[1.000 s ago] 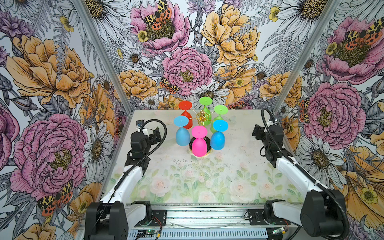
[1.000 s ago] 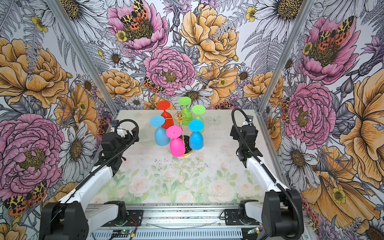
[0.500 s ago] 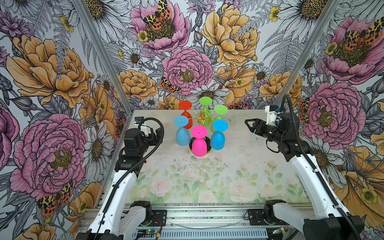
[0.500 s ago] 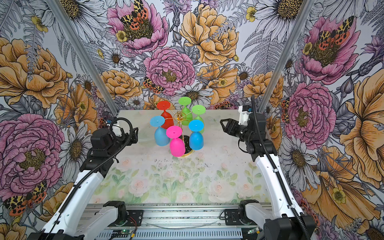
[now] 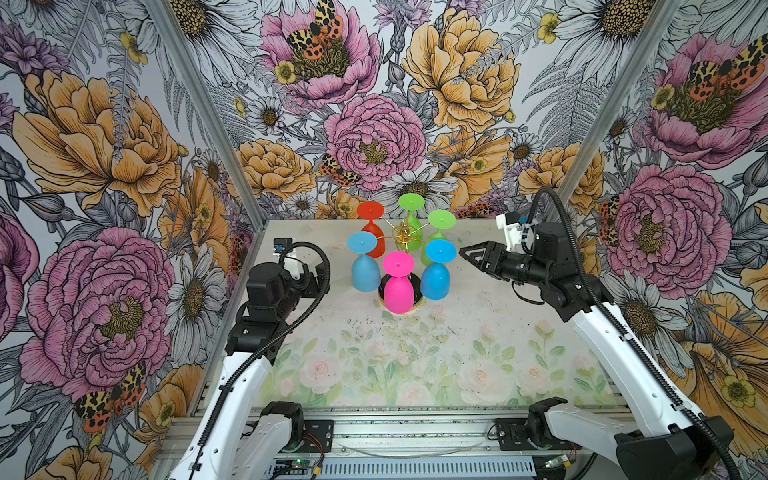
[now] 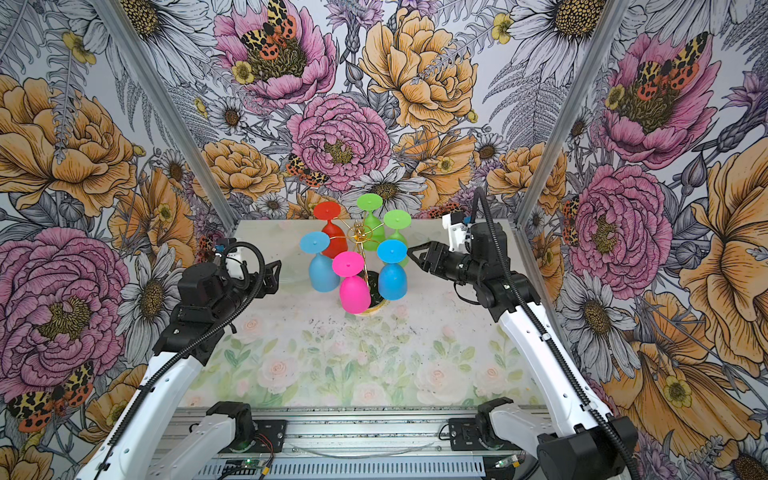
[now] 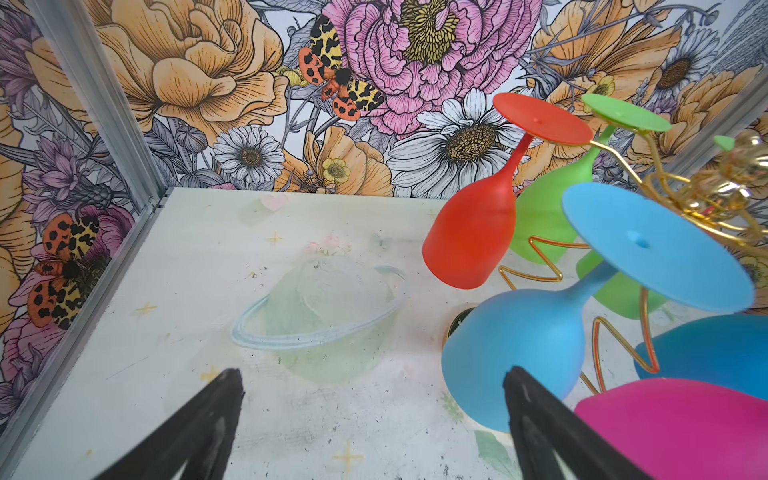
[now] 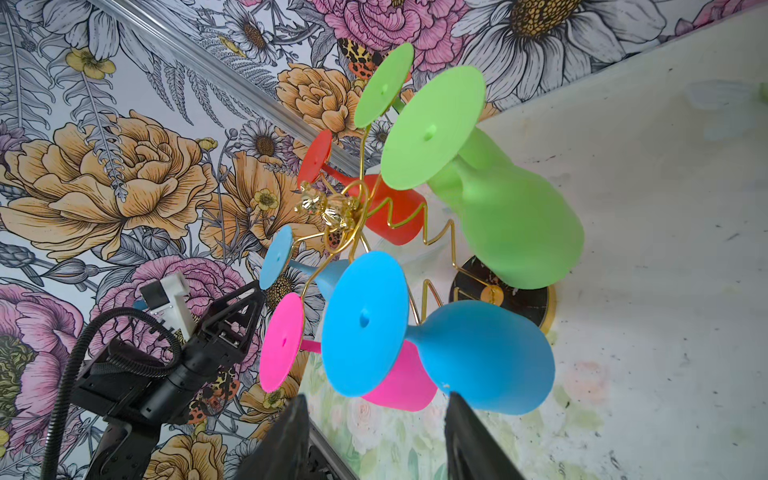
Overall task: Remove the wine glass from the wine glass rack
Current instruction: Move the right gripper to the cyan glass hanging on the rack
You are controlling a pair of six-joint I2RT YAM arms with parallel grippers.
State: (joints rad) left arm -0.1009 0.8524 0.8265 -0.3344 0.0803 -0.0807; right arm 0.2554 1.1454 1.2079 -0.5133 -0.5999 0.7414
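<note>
Main risk is tipping. The wine glass rack [image 5: 404, 240] is thin gold wire on a small round base, and it's carrying six glasses hanging upside down by their feet, bowls packed close together.

The right pincer [image 5: 466, 254] is pointing at the bright blue wine glass [image 5: 435, 279], which I'm reading as the likely pick.
- Coming in at foot height is risking a clip on the round foot, swinging the glass into the pink glass [image 5: 398, 293] or the green glass [image 5: 441, 220] just behind it.
- Pulling sideways, rather than sliding the stem out along the hook arm, is risking dragging the whole rack over.
- The bowl is looking smooth and tapered, so a loose pinch could be slipping off.

The left pincer [image 7: 372, 374] is standing fully spread and pinching nothing. It's near the light blue glass [image 7: 515, 345] on the rack's other side, and apart from it in both top views. A nudge there would be pushing the rack toward the right arm.

Positions:
- The rack is standing at the back middle of the desk [image 5: 415, 374].
- The bright blue glass is hanging on the rack's right-front arm, just beside the right pincer's tips, not between the jaws.
- The right pincer is sitting part-spread and empty. In the right wrist view the blue bowl is lying ahead of the gap.
</note>
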